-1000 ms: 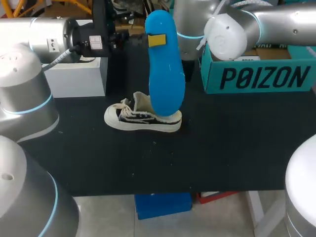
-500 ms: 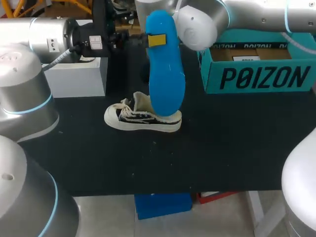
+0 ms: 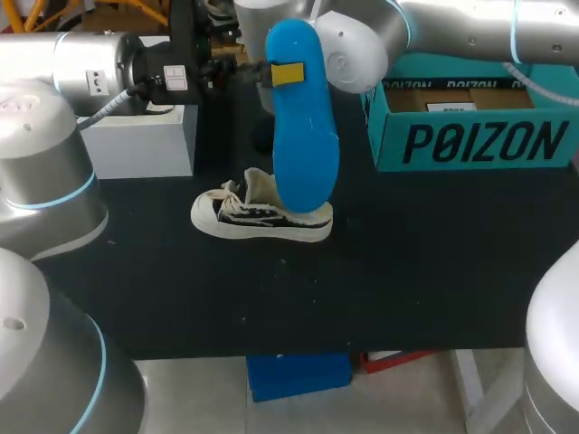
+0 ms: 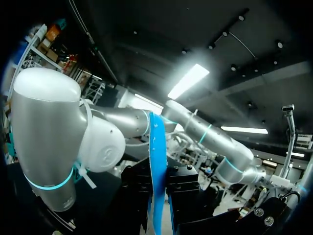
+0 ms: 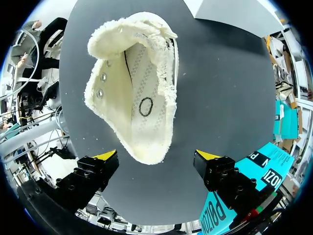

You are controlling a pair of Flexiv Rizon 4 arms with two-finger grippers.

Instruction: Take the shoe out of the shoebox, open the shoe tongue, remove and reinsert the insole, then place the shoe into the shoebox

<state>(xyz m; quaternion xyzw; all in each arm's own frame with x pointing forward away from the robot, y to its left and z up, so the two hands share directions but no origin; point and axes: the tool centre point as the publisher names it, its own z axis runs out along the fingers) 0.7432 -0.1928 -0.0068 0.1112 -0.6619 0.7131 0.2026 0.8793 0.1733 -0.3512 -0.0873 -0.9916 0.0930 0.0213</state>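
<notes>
Left gripper point(image 3: 280, 74) clamps blue insole point(image 3: 304, 154); right gripper point(image 5: 156, 155) gapes over shoe point(image 5: 139, 98). Gripped at 1 end, insole could buckle.

1. A black table point(image 3: 434, 271) is seen across the head view, and its widest bare stretch lies toward 4 o'clock.
2. A white box point(image 3: 140, 145) is set on the table at about 10 o'clock, close to the far edge, with its front face upright.
3. In the right wrist view the same table point(image 5: 220, 98) is shown as a dark grey surface. A pale slab point(image 5: 234, 14) at its far side is possibly the white box, though this cannot be told for certain.
</notes>
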